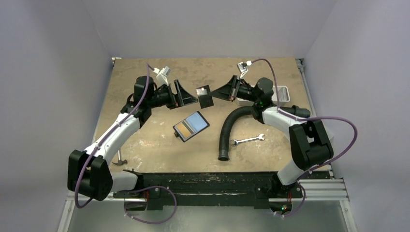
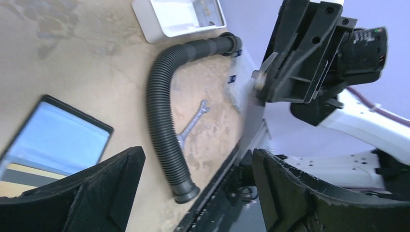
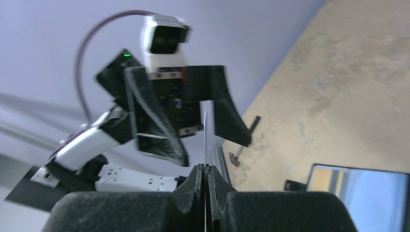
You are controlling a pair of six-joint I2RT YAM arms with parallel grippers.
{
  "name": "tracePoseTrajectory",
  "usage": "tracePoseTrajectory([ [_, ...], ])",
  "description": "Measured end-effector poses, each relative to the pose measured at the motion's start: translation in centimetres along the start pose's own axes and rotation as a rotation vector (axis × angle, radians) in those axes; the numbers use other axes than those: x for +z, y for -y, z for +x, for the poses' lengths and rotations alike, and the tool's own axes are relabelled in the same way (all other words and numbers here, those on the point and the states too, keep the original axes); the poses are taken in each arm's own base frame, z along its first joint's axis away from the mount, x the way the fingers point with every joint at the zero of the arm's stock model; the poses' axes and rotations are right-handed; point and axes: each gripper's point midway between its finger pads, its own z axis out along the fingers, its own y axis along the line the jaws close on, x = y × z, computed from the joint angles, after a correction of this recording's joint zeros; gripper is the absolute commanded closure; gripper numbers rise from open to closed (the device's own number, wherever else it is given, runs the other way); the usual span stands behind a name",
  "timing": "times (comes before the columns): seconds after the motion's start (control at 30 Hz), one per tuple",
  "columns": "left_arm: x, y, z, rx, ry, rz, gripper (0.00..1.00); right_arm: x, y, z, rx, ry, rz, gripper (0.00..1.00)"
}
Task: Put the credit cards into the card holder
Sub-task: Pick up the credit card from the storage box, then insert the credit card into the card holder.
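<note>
1. Right gripper (image 1: 216, 93): I see it clenched on the small flat black card holder (image 1: 207, 100), with the fingertips pressed together in the right wrist view.
2. Card holder: it is held in the air between the two grippers and is clear of the mottled tan tabletop (image 1: 159, 142). From above it looks squarish and dark, with a paler grey panel along its far side. I cannot tell whether that panel is a flap or a card. In the right wrist view it is edge-on, a thin pale line (image 3: 205, 137) rising from the fingertips.
3. Left gripper (image 1: 186, 94): released, with its fingers (image 2: 96, 193) spread wide and nothing between them. It faces the card holder from just beside it.
4. Credit cards (image 2: 205, 8): a flat greyish-tan piece lies in one corner of the white rectangular tray (image 2: 159, 34). It is cropped by the picture's edge, so I cannot count the cards.
5. White tray: it sits at the far right of the table and is partly hidden behind the right arm in the top view.
6. Black corrugated hose (image 1: 229, 126): it curves across the table from near the tray toward the near edge.
7. Silver open-ended wrench (image 1: 247, 140): it lies flat just right of the hose.
8. Black-rimmed flat slab with a blue and tan face (image 1: 191, 126): it lies mid-table, left of the hose.
</note>
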Motion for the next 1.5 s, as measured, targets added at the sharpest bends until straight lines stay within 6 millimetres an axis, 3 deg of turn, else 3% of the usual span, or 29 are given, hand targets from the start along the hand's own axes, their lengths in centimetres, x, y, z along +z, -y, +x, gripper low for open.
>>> tracePoseTrajectory([
  [0.1,-0.1,0.1,0.9,-0.086,0.000,0.065,0.19,-0.3,-1.8,0.3,0.018,0.001,-0.104,1.00],
  [0.33,-0.5,3.3,0.7,-0.207,0.038,0.291,0.45,-1.1,-3.9,1.2,0.081,-0.016,-0.245,1.00],
  [0.53,-0.9,6.1,0.3,-0.186,0.051,0.396,0.54,-1.4,-4.7,1.4,0.083,-0.019,-0.277,1.00],
  [0.67,-0.4,7.7,1.9,-0.171,0.007,0.428,0.71,-1.4,-4.5,1.5,0.088,-0.020,-0.271,1.00],
  [0.77,0.0,7.8,2.6,-0.165,-0.011,0.419,1.00,-1.3,-4.3,1.7,0.089,-0.023,-0.258,1.00],
  [0.83,0.3,7.4,2.8,-0.159,-0.014,0.394,1.00,-1.2,-4.1,1.7,0.086,-0.024,-0.241,1.00],
  [0.97,1.3,5.5,2.4,-0.148,0.009,0.249,1.00,-0.8,-2.5,1.4,0.072,-0.004,-0.132,0.58],
  [1.03,1.7,3.9,1.5,-0.129,0.046,0.108,1.00,-0.5,-0.6,1.2,0.056,0.006,-0.026,0.51],
  [1.17,0.9,-1.1,0.2,-0.127,0.098,-0.146,1.00,0.5,2.7,-0.5,-0.082,0.009,0.196,0.51],
  [1.33,1.0,-7.7,2.4,-0.213,0.025,-0.318,1.00,2.2,5.8,-0.4,-0.212,-0.117,0.326,0.64],
  [1.4,1.3,-10.3,4.6,-0.271,-0.020,-0.367,1.00,3.8,7.9,0.9,-0.242,-0.197,0.361,0.71],
  [1.5,1.2,-13.2,8.3,-0.366,-0.059,-0.408,1.00,4.9,11.2,5.4,-0.225,-0.332,0.395,0.82],
])
